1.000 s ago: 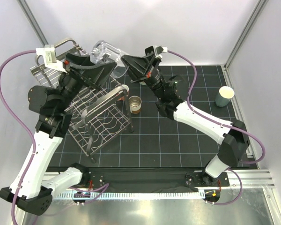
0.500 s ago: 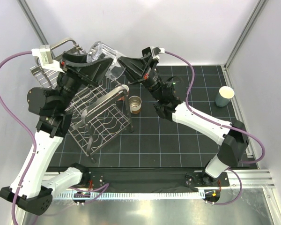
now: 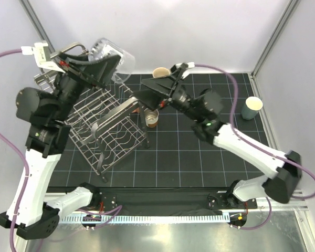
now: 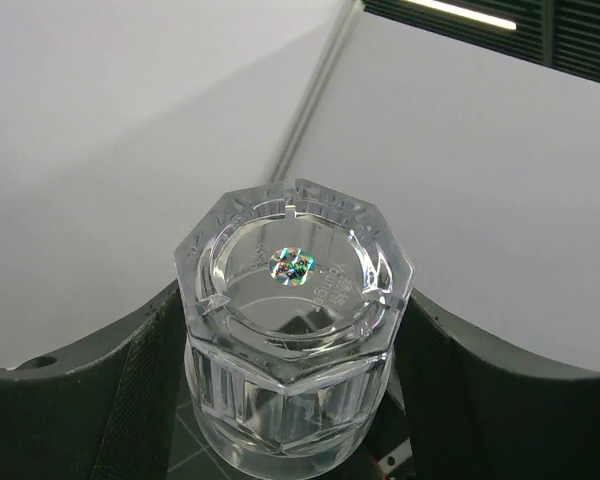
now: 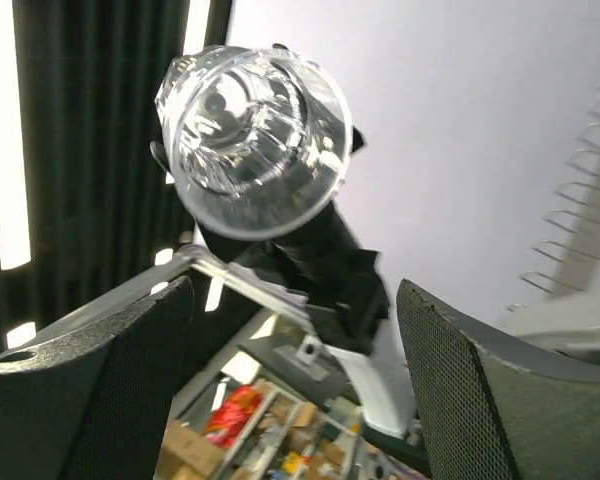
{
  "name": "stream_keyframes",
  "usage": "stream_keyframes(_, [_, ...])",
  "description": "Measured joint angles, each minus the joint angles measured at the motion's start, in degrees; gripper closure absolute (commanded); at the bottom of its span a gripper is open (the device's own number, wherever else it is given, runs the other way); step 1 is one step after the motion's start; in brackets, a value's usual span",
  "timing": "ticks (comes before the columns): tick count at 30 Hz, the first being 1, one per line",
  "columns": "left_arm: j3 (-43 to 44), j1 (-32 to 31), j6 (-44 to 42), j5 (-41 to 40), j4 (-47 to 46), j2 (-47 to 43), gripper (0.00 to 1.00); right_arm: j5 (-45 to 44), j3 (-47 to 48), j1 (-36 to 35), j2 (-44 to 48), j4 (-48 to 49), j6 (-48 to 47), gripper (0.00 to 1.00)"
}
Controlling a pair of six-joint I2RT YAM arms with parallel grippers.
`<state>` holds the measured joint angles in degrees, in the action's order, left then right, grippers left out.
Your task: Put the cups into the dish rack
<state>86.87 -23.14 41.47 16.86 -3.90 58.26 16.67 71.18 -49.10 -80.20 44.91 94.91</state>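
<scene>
Presently, left gripper (image 3: pixel 107 61): clamped on the clear glass (image 4: pixel 295 330), raised high over the far left corner of the dish rack (image 3: pixel 115 135).
Left fingers (image 4: pixel 100 400): one dark pad on each side of the glass wall, both touching it.
Clear glass: off the table, tilted; in the left wrist view its faceted base with a small shiny sticker faces the camera, and in the right wrist view its open mouth does.
Right gripper (image 5: pixel 295 300): jaws wide, nothing between them; apart from the glass, high over the rack's right edge.
Dish rack: silver wire, on the left of the black gridded mat (image 3: pixel 199 157), no cup seen in it.
Small brown-based cup (image 3: pixel 151 117): upright on the mat, just beside the rack's right loop handle.
Grey-teal tumbler (image 3: pixel 251 107): upright near the mat's right edge, well apart from the rack.
Cream mug (image 3: pixel 160 72): only its rim shows behind the right gripper; rest hidden.
</scene>
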Motion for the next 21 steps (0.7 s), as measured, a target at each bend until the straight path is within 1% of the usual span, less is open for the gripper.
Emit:
stream_keyframes(2, [5.09,0.00,-3.23,-2.91,5.95,1.31,1.00,1.90,0.04,2.10,4.20,-9.64,-5.16,0.17])
stream_keyframes(4, [11.98,0.00,-7.34,-6.93,13.97,3.87,1.00,3.54,2.80,4.15,7.76,-22.25,-11.89,0.18])
stream_keyframes(6, [18.75,-0.04,-10.97,-11.85,20.61,6.93,1.00,4.07,8.79,5.99,9.51,-36.39,-19.43,0.18])
stream_keyframes(8, [23.21,-0.04,-14.12,-16.74,26.03,9.44,1.00,3.93,14.95,7.48,10.93,-49.22,-27.02,0.18])
stream_keyframes(10, [25.24,-0.02,-17.25,-22.56,30.64,11.28,1.00,3.28,18.51,8.68,13.20,-59.87,-33.22,0.18])
stream_keyframes(12, [26.32,0.33,-20.55,-27.67,34.73,13.11,1.00,1.95,20.17,9.62,15.93,-69.40,-38.75,0.18])
stream_keyframes(17, [27.76,3.17,-26.71,-36.79,41.99,19.32,1.00,-2.56,21.62,11.10,20.81,-87.10,-49.37,0.18])
stream_keyframes(21, [27.74,6.67,-29.62,-41.62,45.16,22.49,1.00,-6.88,24.46,11.91,21.94,-97.72,-56.19,0.18])
